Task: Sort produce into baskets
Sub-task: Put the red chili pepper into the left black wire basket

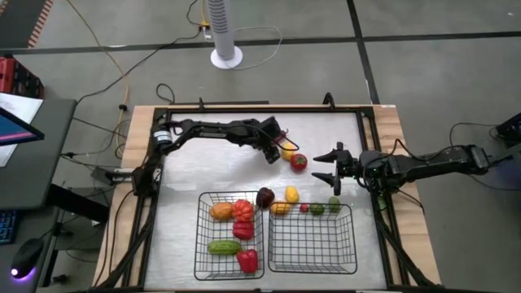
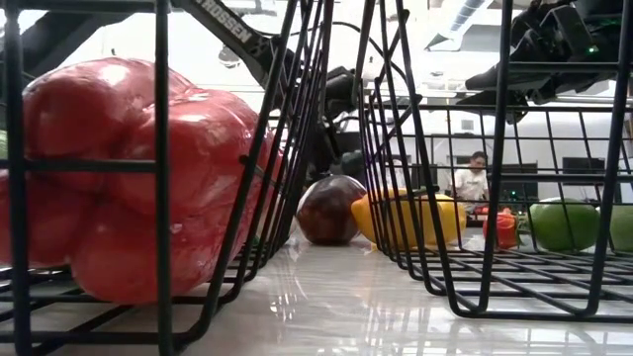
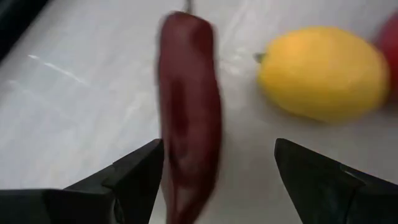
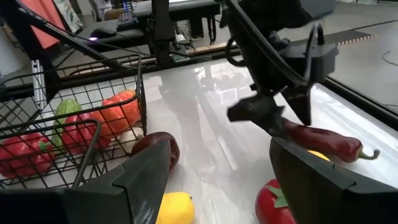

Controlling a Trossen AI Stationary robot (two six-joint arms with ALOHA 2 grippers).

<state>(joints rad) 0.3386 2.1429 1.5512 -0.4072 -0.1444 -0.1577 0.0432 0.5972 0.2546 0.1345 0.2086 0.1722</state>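
Left claw (image 4: pixel 283 112) at red chili (image 4: pixel 323 142); lemon (image 3: pixel 323 71), tomato (image 4: pixel 277 202) beside.

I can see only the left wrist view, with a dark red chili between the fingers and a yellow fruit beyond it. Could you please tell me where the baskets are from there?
Observer: In the high view, two baskets sit side by side toward the picture's bottom. The left basket is almost straight below the left gripper, and the right basket is beside it.
Operator: Thank you. Is anything in the left one yet?
Observer: Yes, it holds red peppers, a cucumber and an orange piece.
Operator: And where is the other arm?
Observer: The right gripper waits open, just past a tomato that lies beside your yellow fruit.
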